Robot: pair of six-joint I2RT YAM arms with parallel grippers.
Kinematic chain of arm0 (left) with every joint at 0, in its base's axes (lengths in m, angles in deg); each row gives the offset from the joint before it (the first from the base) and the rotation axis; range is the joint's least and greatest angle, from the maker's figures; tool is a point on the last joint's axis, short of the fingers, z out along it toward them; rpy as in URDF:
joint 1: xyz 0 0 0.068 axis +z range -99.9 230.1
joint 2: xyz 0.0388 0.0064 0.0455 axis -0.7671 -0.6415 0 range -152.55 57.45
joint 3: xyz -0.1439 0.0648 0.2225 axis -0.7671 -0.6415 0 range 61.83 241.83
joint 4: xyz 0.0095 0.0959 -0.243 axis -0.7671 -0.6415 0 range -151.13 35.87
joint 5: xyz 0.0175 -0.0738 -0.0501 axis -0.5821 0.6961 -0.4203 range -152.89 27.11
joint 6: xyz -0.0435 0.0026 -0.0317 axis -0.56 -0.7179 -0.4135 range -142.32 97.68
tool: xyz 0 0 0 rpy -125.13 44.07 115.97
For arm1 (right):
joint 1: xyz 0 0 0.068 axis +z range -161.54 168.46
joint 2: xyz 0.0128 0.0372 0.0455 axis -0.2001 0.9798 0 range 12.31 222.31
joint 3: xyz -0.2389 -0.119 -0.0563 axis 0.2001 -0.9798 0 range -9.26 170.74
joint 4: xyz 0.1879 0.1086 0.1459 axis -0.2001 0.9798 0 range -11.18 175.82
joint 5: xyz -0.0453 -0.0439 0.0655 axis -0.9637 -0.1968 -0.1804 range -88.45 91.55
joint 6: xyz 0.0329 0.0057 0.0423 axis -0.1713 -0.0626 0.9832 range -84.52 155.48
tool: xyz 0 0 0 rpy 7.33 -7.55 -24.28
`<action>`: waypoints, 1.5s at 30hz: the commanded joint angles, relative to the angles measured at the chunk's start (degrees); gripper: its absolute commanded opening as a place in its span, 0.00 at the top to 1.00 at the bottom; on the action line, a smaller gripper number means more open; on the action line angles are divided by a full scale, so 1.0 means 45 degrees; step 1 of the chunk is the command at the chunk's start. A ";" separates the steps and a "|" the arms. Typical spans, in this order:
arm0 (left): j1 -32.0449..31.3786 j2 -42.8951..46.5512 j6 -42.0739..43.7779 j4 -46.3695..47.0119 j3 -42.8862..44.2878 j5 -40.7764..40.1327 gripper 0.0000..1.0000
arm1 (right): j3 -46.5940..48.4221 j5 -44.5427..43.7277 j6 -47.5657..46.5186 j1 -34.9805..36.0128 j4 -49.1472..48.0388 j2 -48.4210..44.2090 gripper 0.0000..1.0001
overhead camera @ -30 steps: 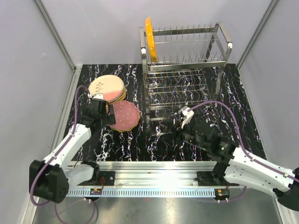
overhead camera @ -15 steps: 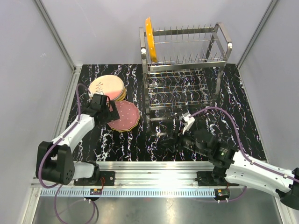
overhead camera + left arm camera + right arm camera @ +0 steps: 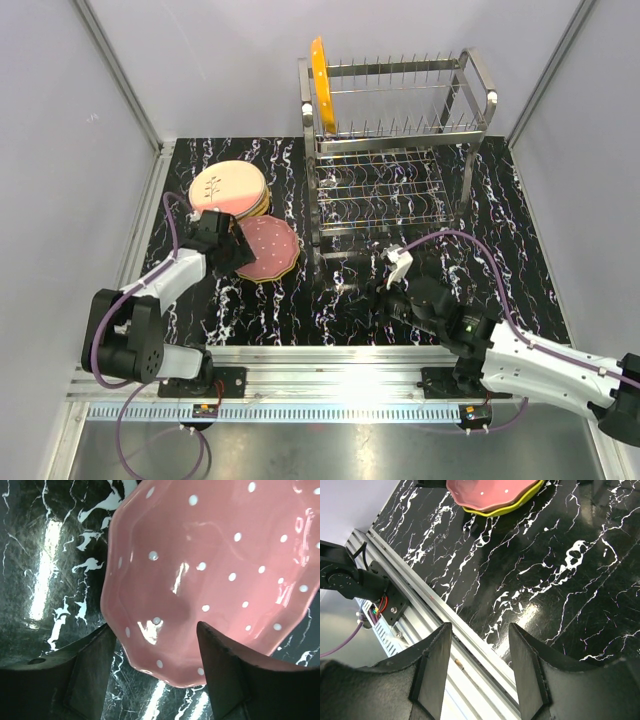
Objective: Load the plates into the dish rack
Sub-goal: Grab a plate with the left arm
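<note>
A pink dotted plate (image 3: 266, 248) (image 3: 210, 570) (image 3: 490, 490) lies on a lime-green plate (image 3: 516, 507) left of the dish rack (image 3: 400, 150). My left gripper (image 3: 233, 249) (image 3: 155, 630) is at its left rim, still open. The rim sits between the fingers, with the right finger (image 3: 225, 670) over the plate. Behind it is a stack of plates (image 3: 230, 188) topped by a cream one with a leaf motif. An orange plate (image 3: 319, 72) stands upright at the left end of the rack's upper tier. My right gripper (image 3: 380, 298) (image 3: 480, 627) hangs open and empty in front of the rack.
The black marbled table (image 3: 330, 300) ends at an aluminium rail (image 3: 330, 380) (image 3: 420, 595) along the front. Grey walls close in the left, right and back. The rack's prongs to the right of the orange plate hold nothing.
My left gripper has slid in onto the pink plate's rim and its jaws have narrowed around it. The right arm has sunk a little toward the table.
</note>
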 commanded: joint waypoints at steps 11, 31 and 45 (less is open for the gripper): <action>0.0073 0.0892 -0.0426 0.0423 -0.0335 -0.0859 0.84 | 0.0287 -0.0329 0.0126 0.0150 -0.0789 0.0911 0.44; 0.0073 0.3156 0.0238 -0.1335 0.0310 -0.0059 1.00 | 0.3016 -0.2612 -0.1960 0.2628 -0.1453 0.4560 0.31; 0.0073 0.4056 0.0922 -0.2195 0.0876 0.0332 1.00 | 0.7140 -0.5756 -0.5400 0.3899 -0.1220 1.0555 0.00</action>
